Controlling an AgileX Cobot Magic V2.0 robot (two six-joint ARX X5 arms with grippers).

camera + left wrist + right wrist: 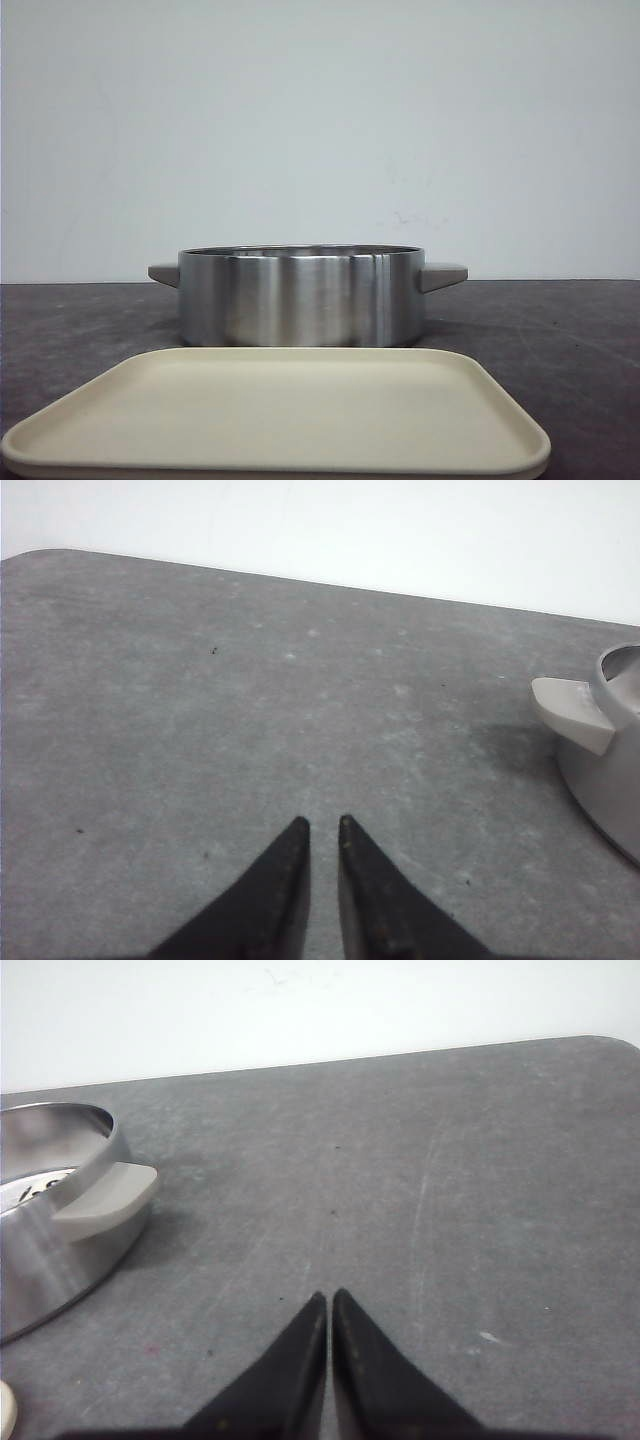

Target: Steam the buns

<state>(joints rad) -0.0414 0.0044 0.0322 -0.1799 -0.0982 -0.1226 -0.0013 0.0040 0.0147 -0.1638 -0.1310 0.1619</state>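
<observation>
Behind the dark speckled tabletop (pixel 560 330) stood a plain white wall, and on that surface sat a brushed steel steamer pot (pixel 300 297) with pale grey side handles, a cream tray (pixel 275 415) lying just in front of it. No buns showed in any view — the tray's surface looked bare, and the pot's inside was hidden from the front, so where they were could not be told. Judging from that, the work seemed done or else not yet begun; if a bun was still to be lifted, it would want a gentle, wide grasp low on its dome so the soft skin was not dented, then a level descent into the pot clear of the rim. The left gripper (pixel 321 822) hung above bare tabletop with its black fingertips a thin slit apart, holding nothing. The right gripper (pixel 329 1294) sat likewise over bare table beside the pot's handle, fingertips nearly meeting — also empty.
</observation>
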